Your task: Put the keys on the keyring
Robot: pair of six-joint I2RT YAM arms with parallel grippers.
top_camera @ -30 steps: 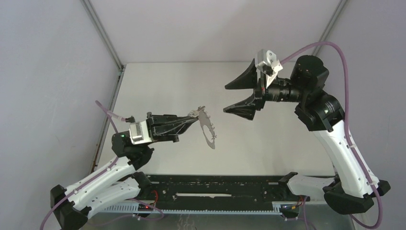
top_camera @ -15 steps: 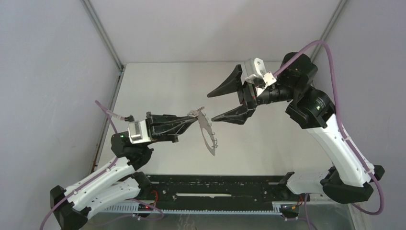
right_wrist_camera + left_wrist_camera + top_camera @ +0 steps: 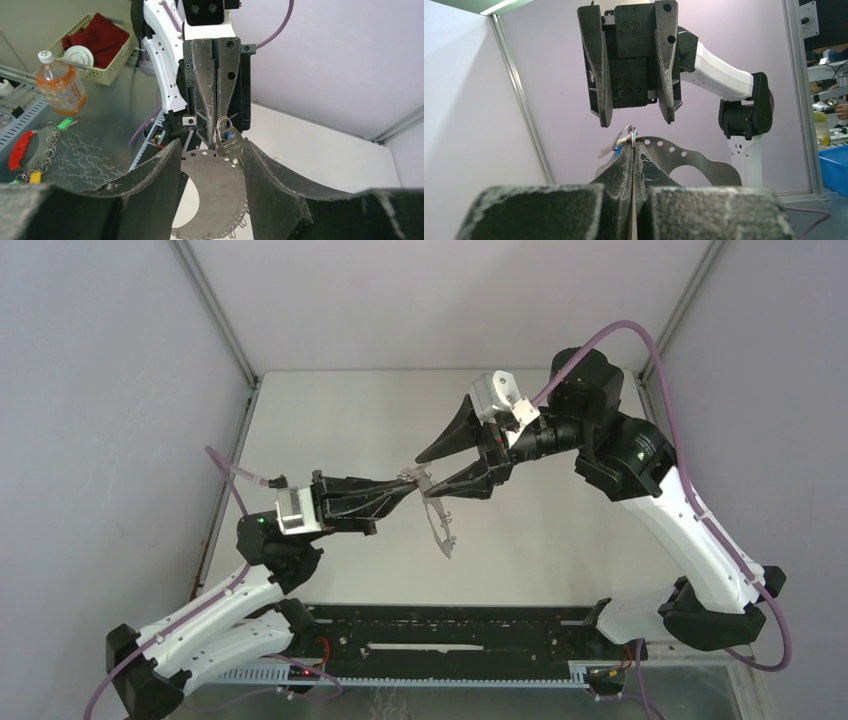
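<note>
The keyring [image 3: 437,523] is a flat grey crescent plate with holes and small wire loops along its rim. It hangs in the air from my left gripper [image 3: 408,485], which is shut on its top edge [image 3: 689,159]. A silver key [image 3: 229,145] with a blue tag [image 3: 230,133] dangles on a small split ring [image 3: 624,138] at those fingertips. My right gripper [image 3: 431,476] faces the left one, open, with its fingers [image 3: 260,172] on either side of the key and the plate's upper part [image 3: 216,192]. The right-hand finger stands very close to the key.
White table [image 3: 560,530] lies below, walled in by pale panels. A black rail [image 3: 450,625] runs along the near edge. Beyond the cell, on a metal bench, are an orange drink bottle [image 3: 60,86], a basket [image 3: 102,49] with red cloth, and a chain with coloured tags [image 3: 31,150].
My right arm has swung left and down to the keyring, and its jaws have narrowed around the key. The left gripper and keyring have stayed almost still.
</note>
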